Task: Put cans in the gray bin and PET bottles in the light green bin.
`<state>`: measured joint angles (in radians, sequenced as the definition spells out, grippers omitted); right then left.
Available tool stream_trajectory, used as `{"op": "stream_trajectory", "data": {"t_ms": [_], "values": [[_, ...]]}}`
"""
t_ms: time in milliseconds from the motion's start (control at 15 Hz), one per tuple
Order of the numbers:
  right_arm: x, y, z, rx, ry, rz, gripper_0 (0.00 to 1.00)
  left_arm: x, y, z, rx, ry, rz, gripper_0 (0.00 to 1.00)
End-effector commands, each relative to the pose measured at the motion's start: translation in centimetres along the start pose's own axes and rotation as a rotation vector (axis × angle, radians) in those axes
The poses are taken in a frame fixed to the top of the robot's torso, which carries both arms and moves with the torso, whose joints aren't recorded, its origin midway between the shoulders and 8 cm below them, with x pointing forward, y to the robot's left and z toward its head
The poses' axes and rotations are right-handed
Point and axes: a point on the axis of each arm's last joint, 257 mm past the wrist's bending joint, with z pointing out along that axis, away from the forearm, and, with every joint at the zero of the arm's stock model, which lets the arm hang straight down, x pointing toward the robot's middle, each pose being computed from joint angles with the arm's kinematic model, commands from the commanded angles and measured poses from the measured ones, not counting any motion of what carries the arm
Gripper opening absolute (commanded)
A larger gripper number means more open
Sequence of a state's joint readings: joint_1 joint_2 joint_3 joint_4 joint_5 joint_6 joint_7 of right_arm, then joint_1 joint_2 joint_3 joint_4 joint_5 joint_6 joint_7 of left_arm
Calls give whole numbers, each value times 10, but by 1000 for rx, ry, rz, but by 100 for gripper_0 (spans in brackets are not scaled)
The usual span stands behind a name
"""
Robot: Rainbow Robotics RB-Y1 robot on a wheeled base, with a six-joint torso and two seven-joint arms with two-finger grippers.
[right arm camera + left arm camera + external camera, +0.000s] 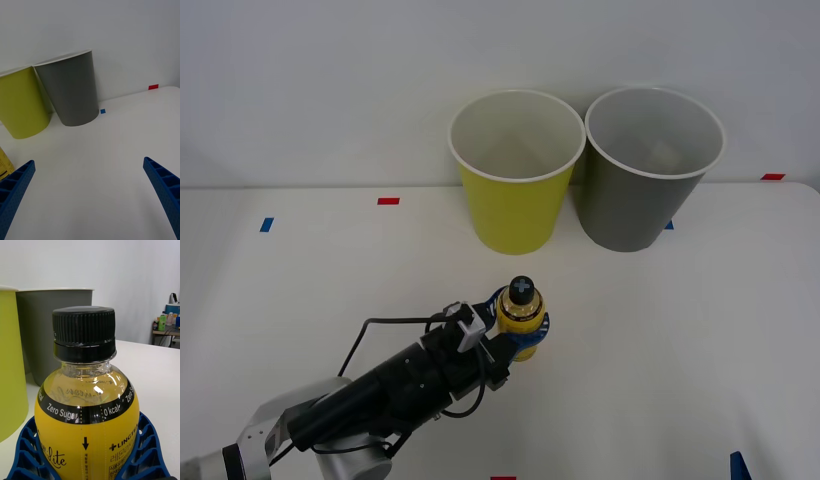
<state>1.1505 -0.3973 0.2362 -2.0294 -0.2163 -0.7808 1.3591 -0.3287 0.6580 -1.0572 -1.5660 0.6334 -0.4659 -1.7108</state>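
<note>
bottle [522,316] with yellow drink and black cap stands upright on the white table [700,340], clamped between the left gripper's [520,325] blue fingers [26,450]. light green bin [516,170] and gray bin [650,167] stand beyond it, seemingly touching. right gripper [90,195] hangs spread apart.

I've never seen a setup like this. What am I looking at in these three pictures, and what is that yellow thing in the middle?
This is a two-armed robot at a white table. The front view looks down from above its arms. The other two come from cameras on each wrist. On the table stand a light green bin and a gray bin, side by side. The yellow thing is a small PET bottle with a black cap, standing upright. The left gripper has its blue ribbed fingers wrapped around the bottle's body. The right gripper waits nearby, open and holding nothing.
</note>
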Motion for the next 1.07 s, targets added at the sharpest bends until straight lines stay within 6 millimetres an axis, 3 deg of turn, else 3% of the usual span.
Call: {"op": "stream_trajectory", "data": {"t_ms": [67, 200, 667, 1067], "values": [[0, 0, 0, 0, 0, 0, 100, -1, 2, -2, 0, 0, 1, 0], [0, 0, 0, 0, 0, 0, 100, -5, 2, -4, 12, 19, 8, 0], [0, 0, 0, 0, 0, 0, 100, -46, 7, -10, 32, 122, -1, 0], [0, 0, 0, 0, 0, 0, 100, -118, 30, -43, -45, 283, 56, 0]]}}
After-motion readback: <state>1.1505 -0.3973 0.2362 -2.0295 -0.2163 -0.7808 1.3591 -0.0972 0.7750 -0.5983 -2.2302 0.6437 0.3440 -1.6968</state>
